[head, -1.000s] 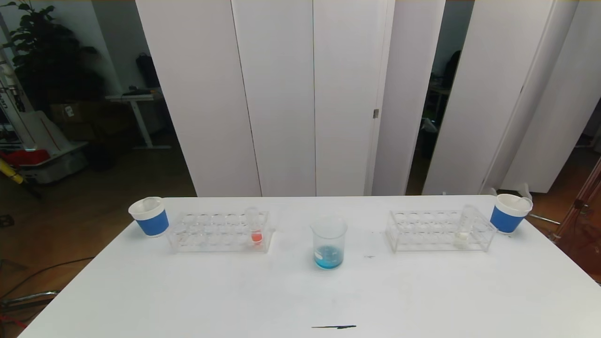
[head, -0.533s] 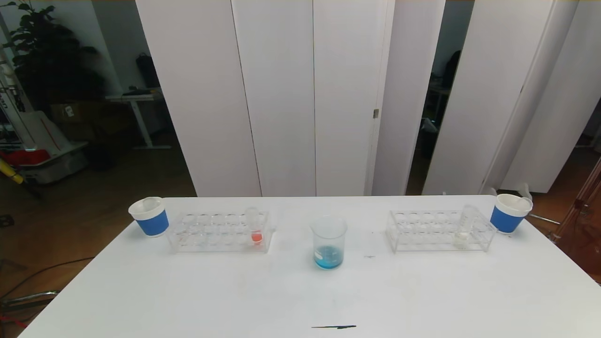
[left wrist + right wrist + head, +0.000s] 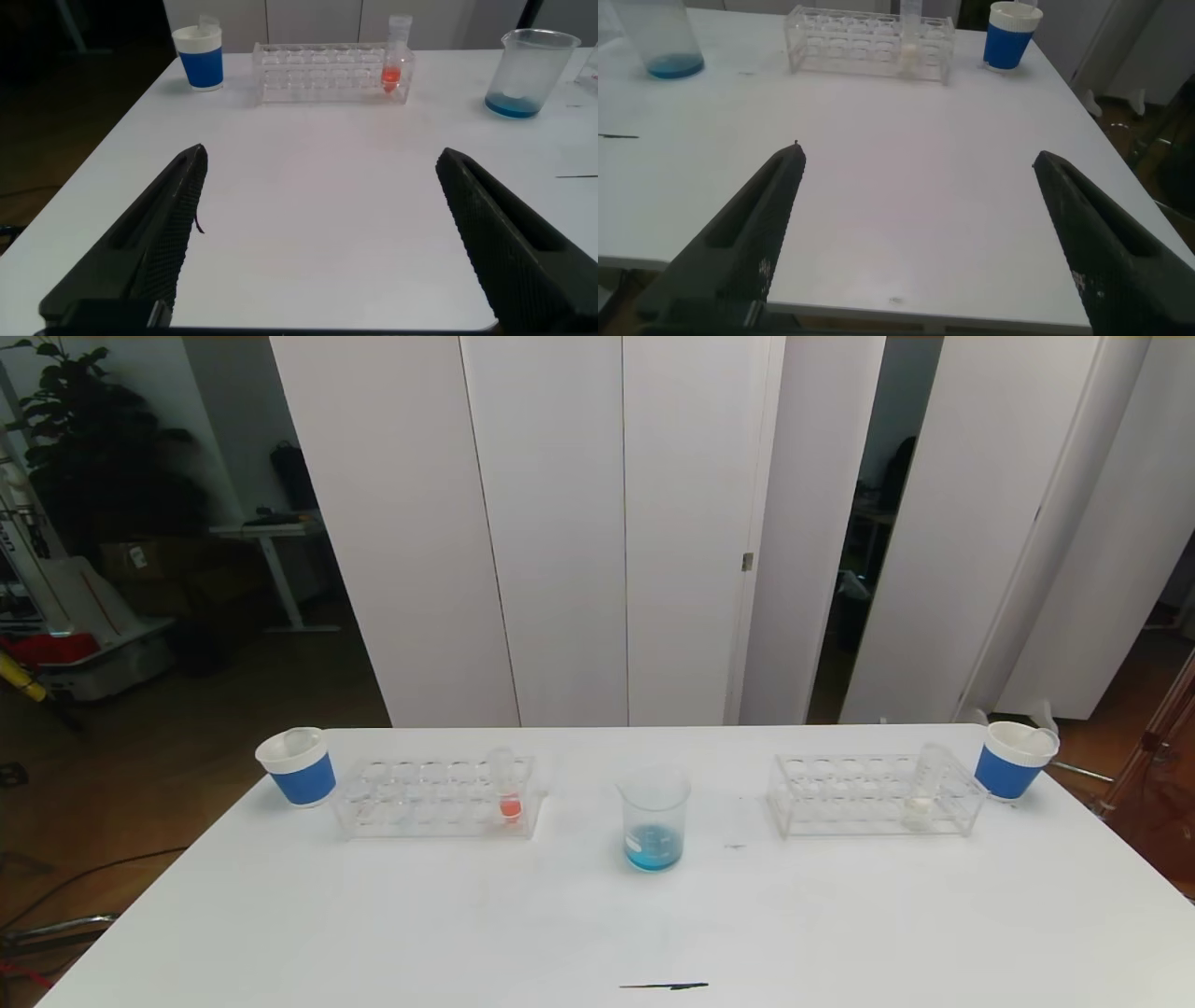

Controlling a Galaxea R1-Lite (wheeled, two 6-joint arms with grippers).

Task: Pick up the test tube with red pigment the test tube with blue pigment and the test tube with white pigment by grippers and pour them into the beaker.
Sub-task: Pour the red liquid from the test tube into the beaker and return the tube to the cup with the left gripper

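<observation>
The beaker (image 3: 653, 817) stands at the table's middle with blue liquid at its bottom; it also shows in the left wrist view (image 3: 526, 73) and the right wrist view (image 3: 661, 37). A tube with orange-red pigment (image 3: 508, 787) stands in the left rack (image 3: 434, 796), seen too in the left wrist view (image 3: 395, 67). The tube with white pigment (image 3: 923, 789) stands in the right rack (image 3: 873, 793), seen too in the right wrist view (image 3: 911, 45). No tube with blue pigment is in view. My left gripper (image 3: 320, 161) and right gripper (image 3: 918, 159) are open, empty, near the table's front edge.
A white-and-blue paper cup (image 3: 297, 766) stands left of the left rack, another (image 3: 1012, 761) right of the right rack. A short black mark (image 3: 664, 986) lies near the front edge. The table's right edge (image 3: 1106, 140) shows in the right wrist view.
</observation>
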